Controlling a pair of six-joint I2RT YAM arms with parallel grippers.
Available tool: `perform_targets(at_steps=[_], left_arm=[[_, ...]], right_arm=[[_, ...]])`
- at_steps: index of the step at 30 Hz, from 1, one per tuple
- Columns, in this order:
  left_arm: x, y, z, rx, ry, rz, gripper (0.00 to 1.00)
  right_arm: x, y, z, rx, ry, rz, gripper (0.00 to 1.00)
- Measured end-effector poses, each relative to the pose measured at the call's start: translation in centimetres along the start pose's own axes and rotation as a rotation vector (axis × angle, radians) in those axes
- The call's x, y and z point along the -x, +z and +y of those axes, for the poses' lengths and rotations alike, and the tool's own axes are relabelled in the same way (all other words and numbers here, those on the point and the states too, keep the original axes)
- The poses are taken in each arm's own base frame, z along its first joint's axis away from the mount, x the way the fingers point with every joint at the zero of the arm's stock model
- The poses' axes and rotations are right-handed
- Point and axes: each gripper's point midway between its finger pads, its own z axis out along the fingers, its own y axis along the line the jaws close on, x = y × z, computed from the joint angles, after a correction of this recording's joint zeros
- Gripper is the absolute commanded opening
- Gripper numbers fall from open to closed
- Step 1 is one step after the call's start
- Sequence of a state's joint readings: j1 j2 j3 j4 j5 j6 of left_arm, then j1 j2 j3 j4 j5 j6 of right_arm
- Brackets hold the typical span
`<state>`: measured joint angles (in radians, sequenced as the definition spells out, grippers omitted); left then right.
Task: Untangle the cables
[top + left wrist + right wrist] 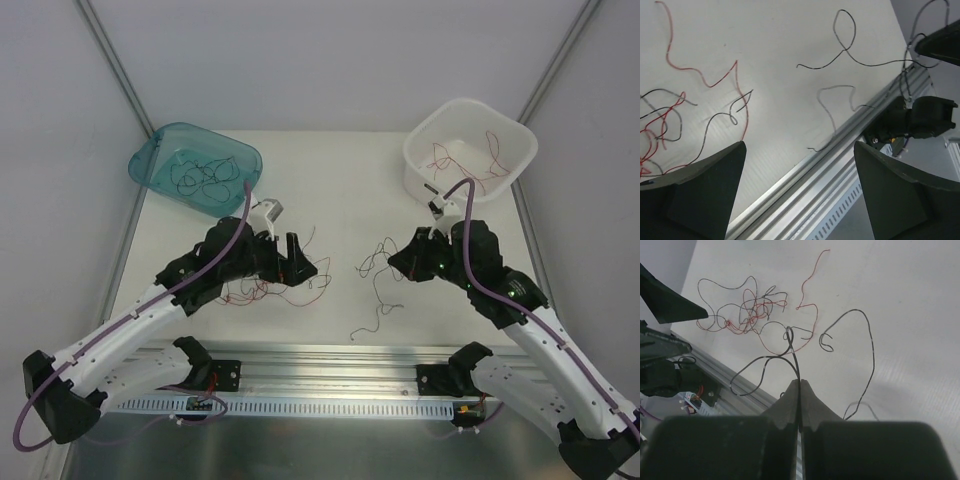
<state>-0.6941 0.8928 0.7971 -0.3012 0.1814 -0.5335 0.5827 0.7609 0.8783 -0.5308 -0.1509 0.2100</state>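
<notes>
The cables lie as a loose tangle of thin red and black strands (pixel 262 290) near the front edge of the table, under my left arm. In the left wrist view the tangle (pixel 659 125) sits at the left edge. My left gripper (pixel 799 145) is open with nothing between its fingers, above the table. My right gripper (pixel 800 383) is shut on one black strand (pixel 765 359), which loops out from the fingertips. From above, that gripper (pixel 393 262) is right of the tangle (pixel 747 315), and the held strand (pixel 375 262) trails to its left.
A teal bin (pixel 150 160) at the back left holds several black strands. A white bin (pixel 520 150) at the back right holds red strands. The held black strand (pixel 370 325) hangs by the aluminium front rail (pixel 330 355). Part of it hangs ahead of the left gripper.
</notes>
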Motion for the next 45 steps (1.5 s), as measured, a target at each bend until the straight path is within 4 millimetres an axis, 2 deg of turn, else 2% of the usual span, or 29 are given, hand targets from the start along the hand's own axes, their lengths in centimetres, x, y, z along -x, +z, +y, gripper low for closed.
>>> perform_targets(at_steps=[4, 9, 13, 18, 21, 24, 25, 26, 27, 28, 31, 35, 36, 38, 39, 41, 42, 45], left_arm=[[-0.2, 0.6, -3.9, -0.120, 0.068, -0.004, 0.90], [-1.8, 2.7, -7.0, -0.201, 0.132, 0.026, 0.90], [-3.0, 4.3, -9.1, -0.254, 0.190, 0.035, 0.88], [-3.0, 5.8, -10.1, -0.269, 0.221, 0.019, 0.80], [-2.2, 6.4, -10.5, -0.262, 0.224, -0.008, 0.72], [-1.4, 6.8, -11.0, -0.262, 0.223, -0.027, 0.50], [-1.2, 7.0, -11.1, -0.261, 0.222, -0.034, 0.40], [-1.1, 7.2, -11.2, -0.259, 0.221, -0.039, 0.19], [-1.1, 7.3, -11.2, -0.258, 0.215, -0.039, 0.08], [-1.1, 7.3, -11.2, -0.258, 0.213, -0.038, 0.01], [-1.1, 7.4, -11.1, -0.253, 0.216, -0.038, 0.00], [-0.9, 7.4, -11.0, -0.243, 0.215, -0.050, 0.00], [-0.7, 7.4, -10.9, -0.236, 0.214, -0.055, 0.00], [-0.5, 7.3, -10.8, -0.230, 0.213, -0.063, 0.00], [-0.3, 7.2, -10.8, -0.224, 0.213, -0.071, 0.00], [0.2, 7.0, -10.9, -0.217, 0.211, -0.087, 0.00], [0.6, 6.9, -11.0, -0.213, 0.212, -0.095, 0.00], [2.3, 6.5, -11.3, -0.200, 0.213, -0.124, 0.00]], right_arm=[[0.3, 0.6, 1.1, 0.053, 0.033, -0.024, 0.01], [0.0, 1.2, 2.1, 0.102, 0.076, -0.026, 0.01], [-0.2, 1.4, 2.9, 0.132, 0.090, -0.024, 0.01], [-0.2, 1.6, 4.0, 0.168, 0.087, -0.020, 0.01], [-0.5, 1.6, 4.4, 0.183, 0.080, -0.009, 0.01], [-0.8, 1.7, 4.9, 0.202, 0.072, 0.002, 0.01], [-0.8, 1.7, 5.1, 0.208, 0.070, 0.004, 0.01], [-0.9, 1.7, 5.2, 0.213, 0.068, 0.006, 0.01], [-0.9, 1.7, 5.3, 0.217, 0.065, 0.007, 0.01], [-0.9, 1.7, 5.4, 0.217, 0.064, 0.006, 0.00], [-0.8, 1.7, 5.3, 0.212, 0.061, 0.001, 0.03], [-0.9, 1.6, 4.9, 0.197, 0.048, -0.002, 0.18], [-1.1, 1.4, 4.7, 0.188, 0.041, 0.000, 0.28], [-1.3, 1.0, 4.1, 0.163, 0.029, 0.001, 0.41], [-1.5, 0.7, 3.8, 0.150, 0.017, 0.003, 0.56], [-1.2, -0.1, 3.4, 0.122, -0.003, -0.009, 0.69], [-1.0, -0.6, 3.2, 0.108, -0.019, -0.015, 0.79], [0.4, -2.5, 2.8, 0.076, -0.061, -0.065, 0.92]])
